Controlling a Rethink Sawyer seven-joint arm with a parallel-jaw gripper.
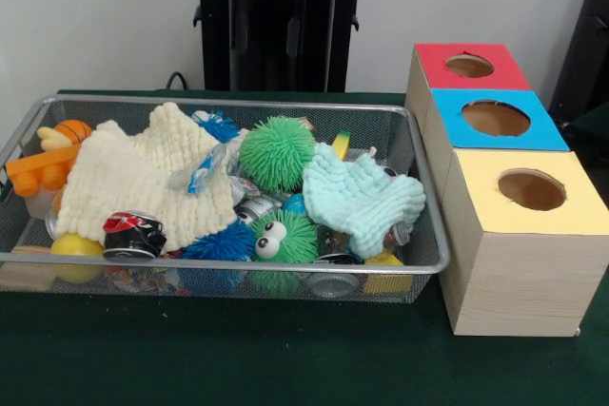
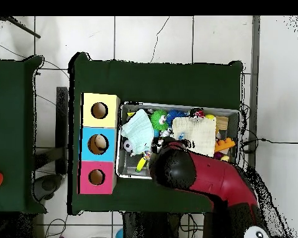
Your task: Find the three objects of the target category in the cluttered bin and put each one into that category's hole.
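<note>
Bin sits on the green worktop, its right rim just beside the yellow box; blue box and red box line up behind. Bin packed rim to rim: cream cloth, mint cloth, green spiky ball. Overhead, arm covers the bin's base-side edge; claw hidden, can't tell its state. Bare worktop along the front.

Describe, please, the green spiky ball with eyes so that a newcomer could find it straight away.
Start at the wire mesh bin left of the three boxes. Go to its front wall, near the middle: the ball sits there, between a blue spiky ball and a mint cloth. Unlike the plain green spiky ball behind it, it has two big white googly eyes.
</note>
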